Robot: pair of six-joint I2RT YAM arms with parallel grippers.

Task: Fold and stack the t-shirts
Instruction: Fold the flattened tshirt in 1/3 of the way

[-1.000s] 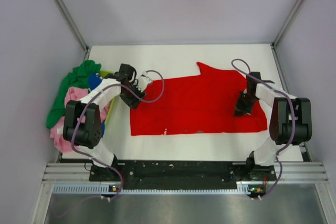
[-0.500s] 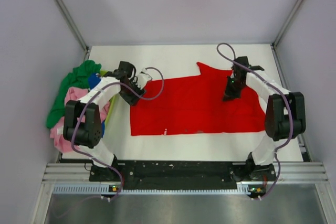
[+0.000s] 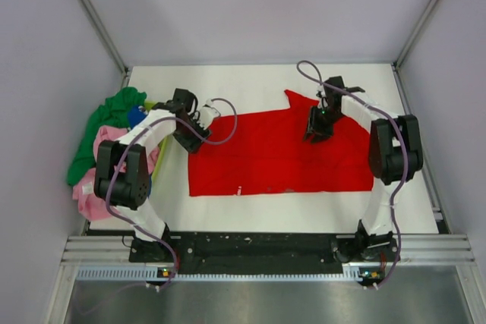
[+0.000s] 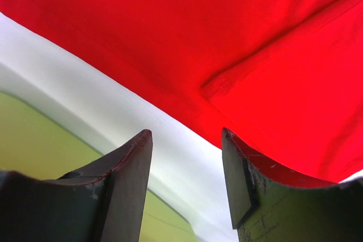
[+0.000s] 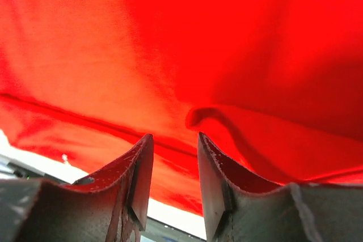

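The red t-shirt point(image 3: 266, 157) lies spread flat across the middle of the white desk point(image 3: 243, 81). Its long near hem runs parallel to the desk's front edge, and one sleeve points toward the far side. A wide band of bare desk lies behind the shirt, with a narrower strip in front of it and another to its right. Lilac walls point(image 3: 258, 5) close in the far side and both flanks.

The left end effector point(image 3: 190, 139) sits at the shirt's left edge. In its wrist view the fingers point(image 4: 127, 185) stand well apart over bare desk with nothing between them, and a hem fold lies just beyond. The right end effector point(image 3: 315, 131) is over the shirt's far middle. Its fingers point(image 5: 139, 179) are only narrowly parted above a raised wrinkle, and I cannot tell whether any cloth is pinched.

On the desk's left end, beside the left arm, a green t-shirt point(image 3: 102, 127), a pink one point(image 3: 95, 161) and a blue one point(image 3: 137, 117) are heaped together. A lime-green surface point(image 4: 39, 151) shows just beside the left fingers.

A small white mark point(image 3: 239, 189) near the red shirt's near hem is too small to read.
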